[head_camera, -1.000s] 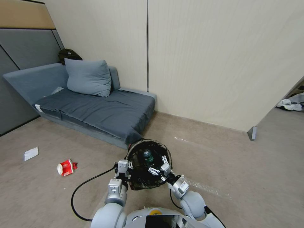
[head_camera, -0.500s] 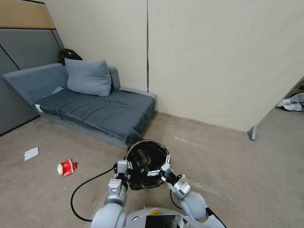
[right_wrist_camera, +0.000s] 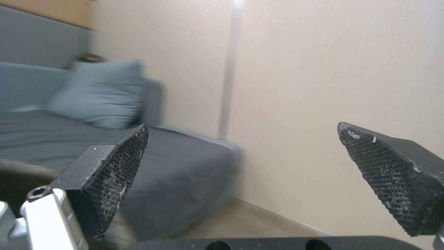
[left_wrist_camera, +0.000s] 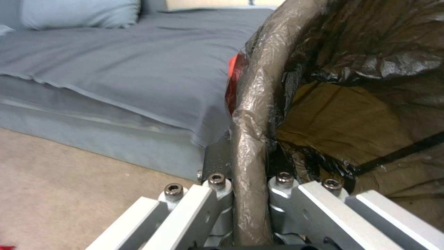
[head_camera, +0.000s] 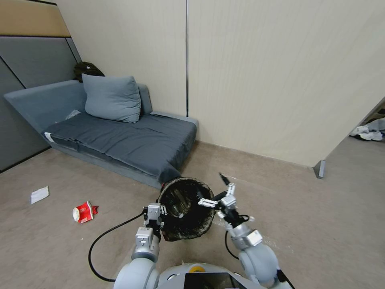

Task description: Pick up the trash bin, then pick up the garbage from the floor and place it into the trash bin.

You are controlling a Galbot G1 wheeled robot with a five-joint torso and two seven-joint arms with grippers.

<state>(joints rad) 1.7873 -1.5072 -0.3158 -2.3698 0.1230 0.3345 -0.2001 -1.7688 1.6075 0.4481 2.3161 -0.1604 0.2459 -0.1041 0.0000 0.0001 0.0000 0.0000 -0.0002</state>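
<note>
Left tool (left_wrist_camera: pixel 249 194): pinching rim of trash bin (head_camera: pixel 186 208), held off the floor.
Right tool (head_camera: pixel 214 192): spread wide, just beside bin rim.
Snack packet (head_camera: pixel 83 212): on floor.

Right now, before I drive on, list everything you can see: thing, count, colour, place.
trash bin: one, black bag liner over the rim, held up just ahead of the robot.
snack packet: one, red and white, crumpled on the floor to the left.
paper slip: one, white, on the floor farther left.
sofa: one, grey, against the wall ahead left.
cushion: one, grey, on the sofa's back end.
dark bag: one, behind the sofa.
cable: one, black, looping over the floor near the left arm.
left pincer: shut on the bin's rim.
right pincer: open, raised beside the bin's right rim, holding nothing.
</note>
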